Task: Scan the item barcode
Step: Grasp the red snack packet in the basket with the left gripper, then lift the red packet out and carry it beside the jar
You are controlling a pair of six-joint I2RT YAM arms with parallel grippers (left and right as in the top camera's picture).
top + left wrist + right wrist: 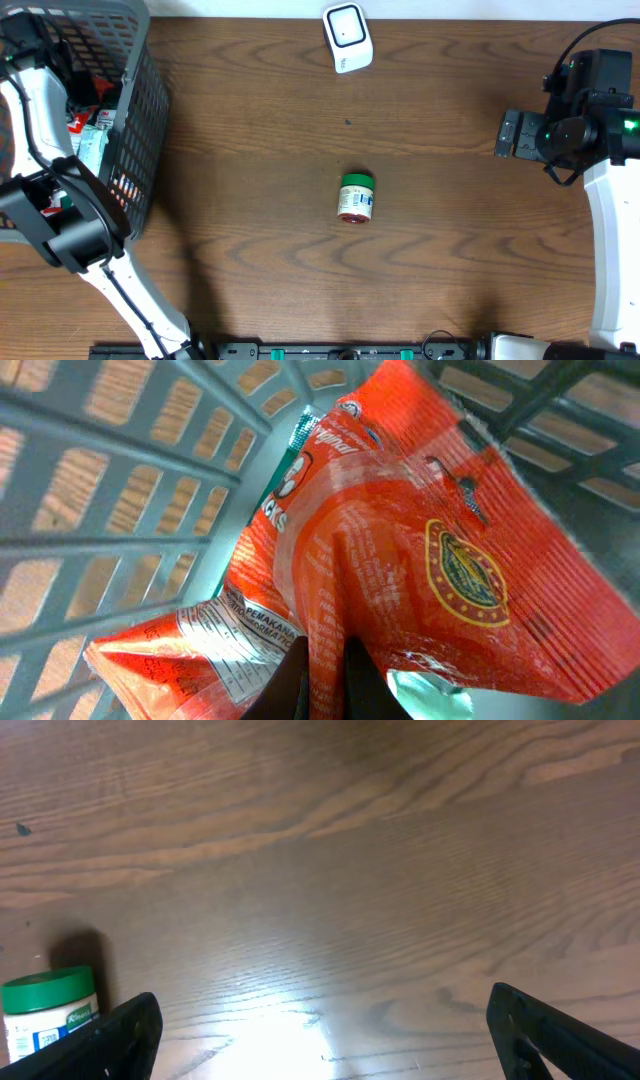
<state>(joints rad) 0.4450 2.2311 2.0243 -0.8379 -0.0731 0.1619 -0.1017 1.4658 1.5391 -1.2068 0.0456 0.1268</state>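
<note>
Packet [400, 560] of crinkly red foil pinched in left claw [326, 665], right claw [322, 1020] spread wide, empty

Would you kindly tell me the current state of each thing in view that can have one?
left gripper: shut on the orange snack packet, inside the basket.
right gripper: open, empty, over bare table.
orange snack packet: crumpled, pinched at its lower edge.
green-lidded jar: lid on, standing upright, untouched.
grey basket: holding several packaged items.
white scanner: resting at the far table edge, nothing presented to it.
</note>
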